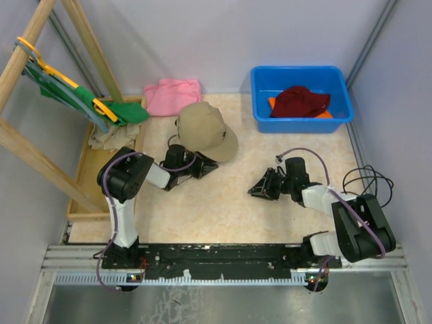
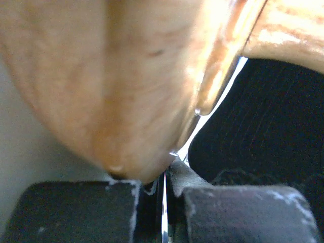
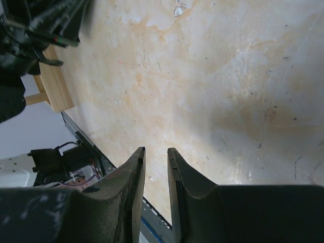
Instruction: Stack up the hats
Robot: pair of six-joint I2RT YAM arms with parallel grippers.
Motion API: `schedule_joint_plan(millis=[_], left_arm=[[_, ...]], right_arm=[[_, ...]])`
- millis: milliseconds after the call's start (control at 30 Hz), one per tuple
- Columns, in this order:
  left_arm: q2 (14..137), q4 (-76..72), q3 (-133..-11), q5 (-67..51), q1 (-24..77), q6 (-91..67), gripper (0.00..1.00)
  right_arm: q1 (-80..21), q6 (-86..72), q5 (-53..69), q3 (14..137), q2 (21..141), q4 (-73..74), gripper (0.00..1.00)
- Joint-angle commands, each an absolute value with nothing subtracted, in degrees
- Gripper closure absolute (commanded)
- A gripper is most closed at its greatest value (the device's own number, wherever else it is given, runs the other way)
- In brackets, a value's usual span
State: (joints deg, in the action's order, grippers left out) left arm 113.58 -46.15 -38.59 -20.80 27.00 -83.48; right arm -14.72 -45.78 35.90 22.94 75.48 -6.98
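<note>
Here the left gripper (image 2: 163, 179) pinches the tan cap (image 1: 204, 127); the right gripper (image 3: 156, 150) hovers slightly open.

The right gripper (image 3: 156, 150) rises from 6 o'clock, its two dark fingers a narrow gap apart with nothing between them, above a mottled beige tabletop (image 3: 217, 76). The other arm's black links (image 3: 30, 30) sit at 10 o'clock, a pale wooden frame piece (image 3: 53, 83) at 9, and a black rail with cables (image 3: 61, 159) at 8.
</note>
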Motion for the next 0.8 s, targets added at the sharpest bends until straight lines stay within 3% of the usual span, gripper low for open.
schedule_joint_plan(millis=[0,400,767], left_arm=[[119.3,-38.8,-47.6,-24.4,23.6,-77.6,1.0],[128.0,-28.8,-64.9,-26.4,18.9,-69.0,1.0],[112.8,-26.3,-49.7,-19.2,20.1,-63.8,1.0]], right_arm=[[-13.3,-44.0,37.5,25.3,76.8,-8.1,0.76],[-11.6,-42.9,38.6,27.5,80.5,-8.1,0.76],[-11.6,-43.5,39.5,29.6,82.1,-9.6,0.76]])
